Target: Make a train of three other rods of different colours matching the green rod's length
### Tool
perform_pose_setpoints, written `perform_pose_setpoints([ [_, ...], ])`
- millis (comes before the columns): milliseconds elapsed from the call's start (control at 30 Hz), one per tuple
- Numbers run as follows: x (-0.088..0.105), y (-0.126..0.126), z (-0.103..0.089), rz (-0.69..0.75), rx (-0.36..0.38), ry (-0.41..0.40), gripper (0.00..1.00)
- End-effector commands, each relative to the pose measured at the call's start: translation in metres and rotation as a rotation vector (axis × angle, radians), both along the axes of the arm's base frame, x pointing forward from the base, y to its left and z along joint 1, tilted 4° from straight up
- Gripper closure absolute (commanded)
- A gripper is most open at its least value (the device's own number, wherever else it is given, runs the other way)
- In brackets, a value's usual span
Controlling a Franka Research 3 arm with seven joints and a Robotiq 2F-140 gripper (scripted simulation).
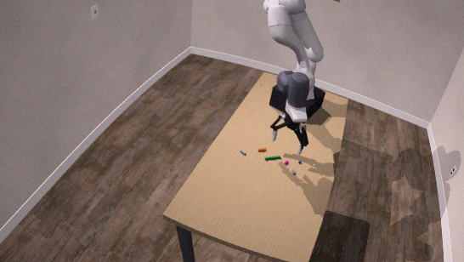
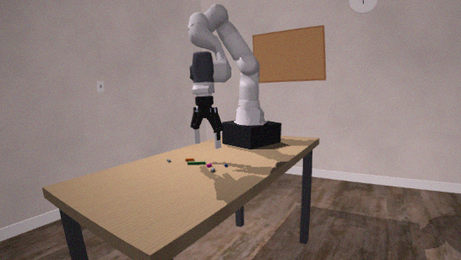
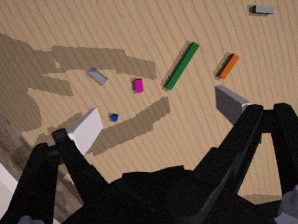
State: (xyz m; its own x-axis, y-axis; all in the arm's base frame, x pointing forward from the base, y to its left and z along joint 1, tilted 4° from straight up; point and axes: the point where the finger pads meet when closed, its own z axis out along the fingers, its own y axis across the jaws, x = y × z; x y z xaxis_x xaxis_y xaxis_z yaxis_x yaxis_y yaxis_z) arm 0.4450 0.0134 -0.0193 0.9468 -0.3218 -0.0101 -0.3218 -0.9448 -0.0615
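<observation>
The green rod point(image 1: 273, 158) point(image 2: 196, 163) point(image 3: 182, 66) lies flat on the table. The orange rod point(image 1: 262, 150) point(image 2: 190, 159) point(image 3: 229, 66) lies beside it, apart. The magenta rod point(image 1: 286, 162) point(image 2: 208, 165) point(image 3: 139, 85) lies off the green rod's other side, with the small blue rod point(image 1: 300, 162) point(image 2: 225, 165) point(image 3: 114, 117) near it. One grey rod point(image 1: 293, 172) point(image 2: 213, 170) point(image 3: 97, 76) lies near the magenta rod; another grey rod point(image 1: 243, 152) point(image 2: 169, 160) point(image 3: 263, 10) lies beyond the orange one. No rods touch. My gripper point(image 1: 287, 145) point(image 2: 207, 144) point(image 3: 156, 107) is open and empty above the table.
The wooden table point(image 1: 238, 200) point(image 2: 139, 203) carries the arm's black base point(image 2: 252, 134) at its far end. Shadows of the arm fall across the table near the magenta, blue and nearer grey rods.
</observation>
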Motion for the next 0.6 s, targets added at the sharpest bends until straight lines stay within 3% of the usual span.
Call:
perform_pose_setpoints([
  [0, 0.001, 0.011, 0.002, -0.155, -0.001, -0.003, 0.0],
  [567, -0.006, 0.076, 0.013, -0.367, 0.004, 0.009, 0.0],
])
